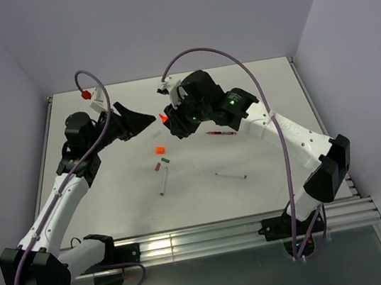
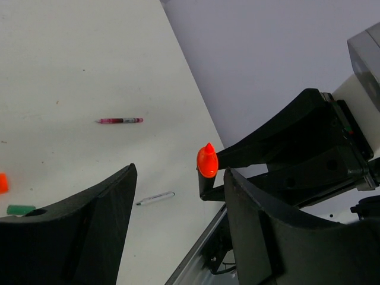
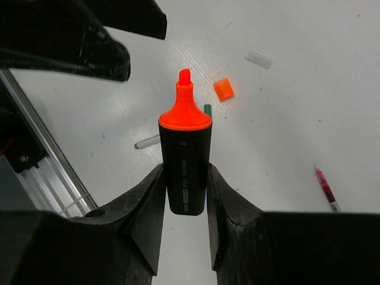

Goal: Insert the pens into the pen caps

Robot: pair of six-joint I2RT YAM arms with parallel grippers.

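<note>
The left pincer (image 1: 147,119) stands with its jaws wide apart and nothing between them, raised above the table (image 1: 255,97). Its own wrist camera looks through that gap. Just beyond its right finger (image 2: 267,237) sits the orange tip of the black marker (image 2: 207,160), close to it but not inside the jaws. The top view shows the same tip almost meeting the left fingertips, though it cannot settle whether they touch.

On the table below the two pincers, toward the arm bases, lie the orange cap (image 1: 158,149), the green cap (image 1: 165,159) and the brownish-red cap (image 1: 157,167). A white pen (image 1: 163,182) lies nearer the bases still. The brownish-red cap shows only from above. The left wrist view catches just an edge of the orange cap at its left border.

The right pincer (image 1: 173,125) is clamped on the marker's black body. Its wrist camera shows both fingers (image 3: 148,202) pressed to the barrel, with the tip pointing away from the wrist. Beyond that tip, this view shows a small pale stub (image 3: 258,59) past the orange cap. The dark red pen (image 1: 221,133) lies under the right pincer's forearm. The second white pen (image 1: 230,177) lies well apart, toward the bases.
</note>
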